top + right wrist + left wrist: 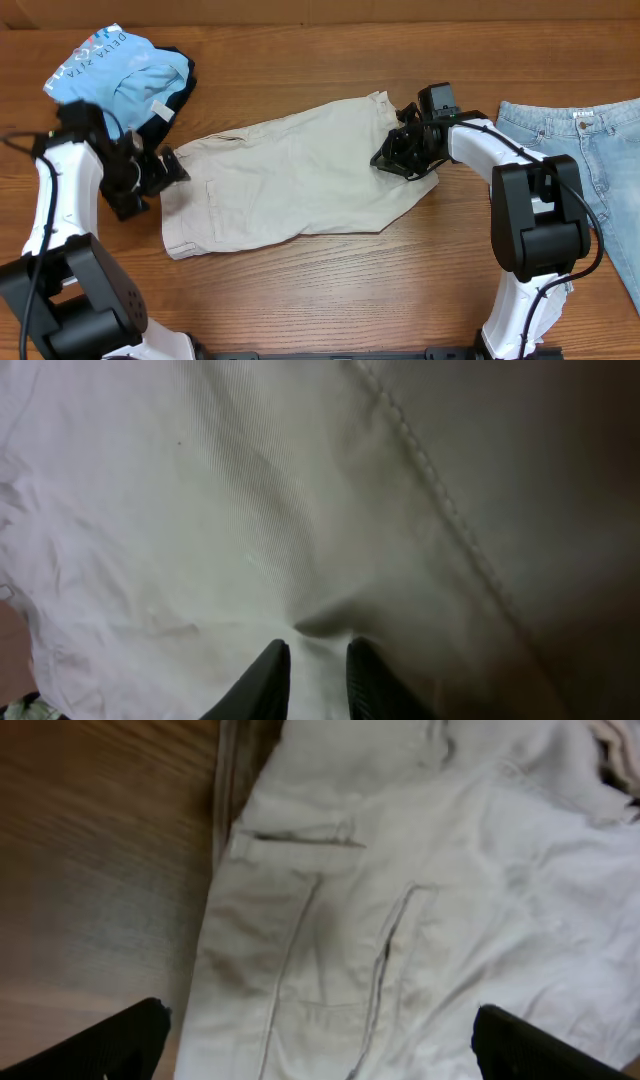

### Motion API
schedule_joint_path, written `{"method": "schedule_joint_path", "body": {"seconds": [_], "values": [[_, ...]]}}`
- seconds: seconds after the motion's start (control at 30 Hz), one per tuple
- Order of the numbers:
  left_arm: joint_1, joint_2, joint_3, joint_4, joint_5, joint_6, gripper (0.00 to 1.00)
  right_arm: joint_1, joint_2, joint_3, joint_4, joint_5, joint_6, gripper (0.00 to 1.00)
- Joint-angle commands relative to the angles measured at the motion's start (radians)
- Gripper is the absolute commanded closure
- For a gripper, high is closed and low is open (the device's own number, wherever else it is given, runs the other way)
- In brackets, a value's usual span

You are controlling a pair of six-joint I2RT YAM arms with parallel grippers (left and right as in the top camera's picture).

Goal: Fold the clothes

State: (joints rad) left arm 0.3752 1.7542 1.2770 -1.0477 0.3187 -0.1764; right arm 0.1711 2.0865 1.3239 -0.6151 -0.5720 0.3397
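Overhead, the beige shorts point(300, 175) lie spread across the middle of the table point(330, 300), slanting from the near left to the far right. Light-blue jeans point(590, 150) lie at the right edge, and a sky-blue tee point(105, 65) is bunched over a dark garment point(178, 95) at the far left.

The right claw point(388, 160) is down on the right end of the shorts. Its wrist view shows the claw point(316, 660) nearly pressed together, pinching a small pucker of cloth just beside a stitched seam point(440, 490). The left claw point(172, 168) sits at the left end. From its own camera it point(320, 1035) is spread wide with nothing between the fingers, looking over a pocket point(300, 838).

The main worry is that pinch. It looks thin (perhaps only the top layer, though the frames cannot settle that), so a lift may peel one layer off the other or let the cloth slip free. With the left end unheld, a pull from the right would probably drag the whole garment along the table and rumple it instead of folding it. If the left claw comes down spread, it might snag the pocket opening. A fold carried too far left could land against the pile there.
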Motion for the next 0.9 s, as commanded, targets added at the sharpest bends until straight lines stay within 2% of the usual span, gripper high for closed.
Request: {"method": "schedule_joint_path", "body": {"seconds": [0.0, 0.07, 0.17, 0.27, 0.43, 0.7, 0.87], "values": [[0.05, 0.008, -0.111, 0.075, 0.22, 0.114, 0.0, 0.004, 0.002, 0.011, 0.0, 0.021, -0.002, 0.75], [0.081, 0.008, -0.162, 0.114, 0.265, 0.14, 0.0, 0.004, 0.002, 0.011, 0.0, 0.021, -0.002, 0.75], [0.132, 0.008, -0.208, 0.121, 0.164, 0.121, 0.0, 0.004, 0.002, 0.011, 0.0, 0.021, -0.002, 0.74], [0.168, 0.008, -0.229, 0.14, 0.151, 0.125, 0.0, 0.004, 0.002, 0.011, 0.001, 0.03, -0.002, 0.74], [0.138, 0.008, -0.298, 0.245, 0.144, 0.124, 0.0, 0.004, 0.002, 0.011, 0.011, 0.04, -0.002, 0.73], [0.085, 0.008, -0.431, 0.496, 0.142, 0.102, 0.02, 0.004, 0.002, 0.011, 0.008, 0.04, -0.002, 0.72], [0.079, 0.008, -0.473, 0.557, 0.15, 0.102, 0.04, 0.004, 0.002, 0.011, 0.008, 0.04, -0.002, 0.72]]}}
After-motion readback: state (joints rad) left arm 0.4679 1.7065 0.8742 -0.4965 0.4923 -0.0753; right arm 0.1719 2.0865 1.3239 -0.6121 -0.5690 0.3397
